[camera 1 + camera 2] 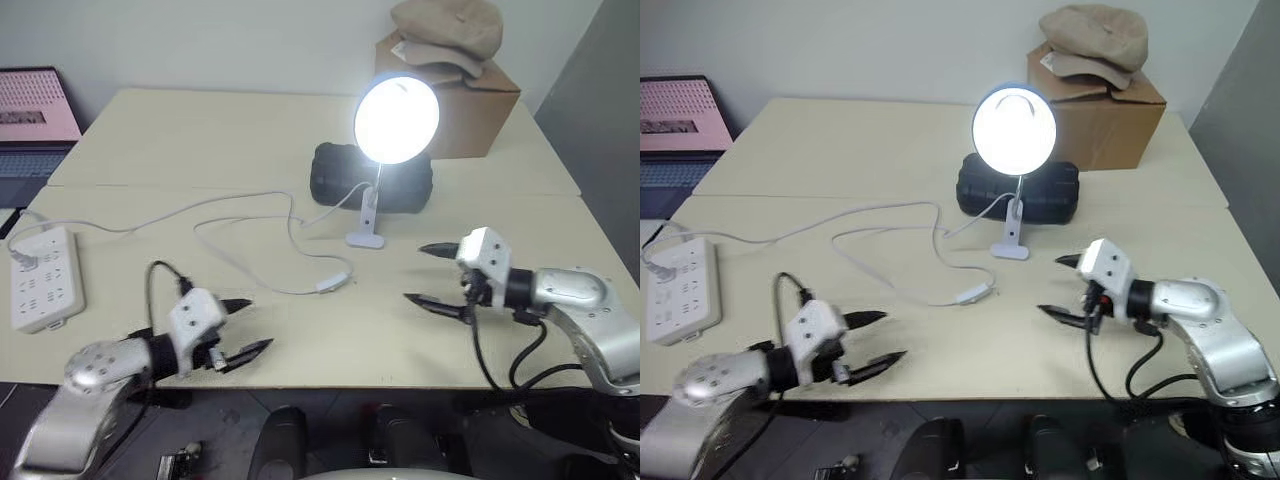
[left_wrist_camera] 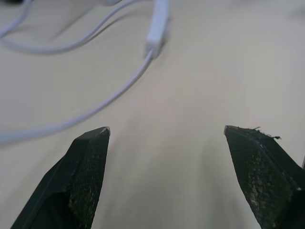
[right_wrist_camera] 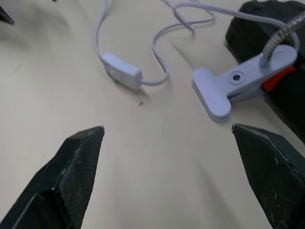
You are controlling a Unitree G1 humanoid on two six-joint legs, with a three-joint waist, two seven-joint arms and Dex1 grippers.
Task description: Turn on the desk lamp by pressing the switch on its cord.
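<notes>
Desk lamp (image 1: 396, 118) lit, far centre of the table (image 1: 200, 130); task looks done. Switch (image 1: 333, 283) lies on its cord (image 1: 240, 197), mid-table between both arms, untouched. Left gripper (image 1: 247, 326) spread, near left; right gripper (image 1: 430, 274) spread, near right. Both empty.

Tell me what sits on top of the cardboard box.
A tan cap lies on the cardboard box, covering much of its top; whatever is beneath the cap stays hidden.
</notes>
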